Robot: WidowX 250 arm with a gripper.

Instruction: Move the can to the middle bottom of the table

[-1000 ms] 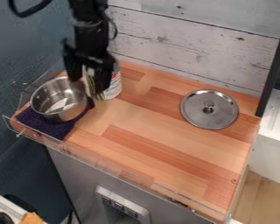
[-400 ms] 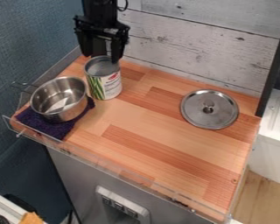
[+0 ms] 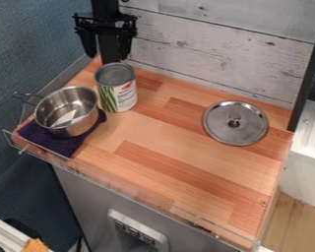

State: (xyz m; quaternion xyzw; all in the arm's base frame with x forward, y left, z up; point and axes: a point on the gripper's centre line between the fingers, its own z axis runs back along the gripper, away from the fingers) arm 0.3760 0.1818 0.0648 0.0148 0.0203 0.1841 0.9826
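"Steel pot [image 3: 67, 129], steel lid [image 3: 226, 132], one labelled can [image 3: 118, 96]. Reference: tabletop [image 3: 180, 142] as the dial, 12 o'clock at the top of the camera view. State the can's position."

"Can: upright at 11 o'clock, well apart from the tabletop's 6 o'clock edge. Top face grey; label white, with green stalks printed on its left portion."

"Gripper [image 3: 108, 56] status?"

"Released. Both fingers [image 3: 88, 43] point downward and stand spread, with nothing held. Location: the 11 o'clock side of the tabletop, near the can and toward 12 o'clock from it."

"Specify the pot."

"Pot: open side up at 10 o'clock, set on a dark purple cloth [image 3: 49, 142]. The handle [image 3: 27, 95] points toward 10 o'clock. The pot is just beside the can; whether the two touch cannot be determined."

"And the lid?"

"Lid: lying flat at 2 o'clock, knob [image 3: 234, 117] at its centre, facing up."

"Surrounding fixtures?"

"Whitewashed plank wall [image 3: 206, 49] behind, 12 to 2 o'clock. Transparent guard [image 3: 108, 182] along the front edge, 9 through 5 o'clock, passing 6."
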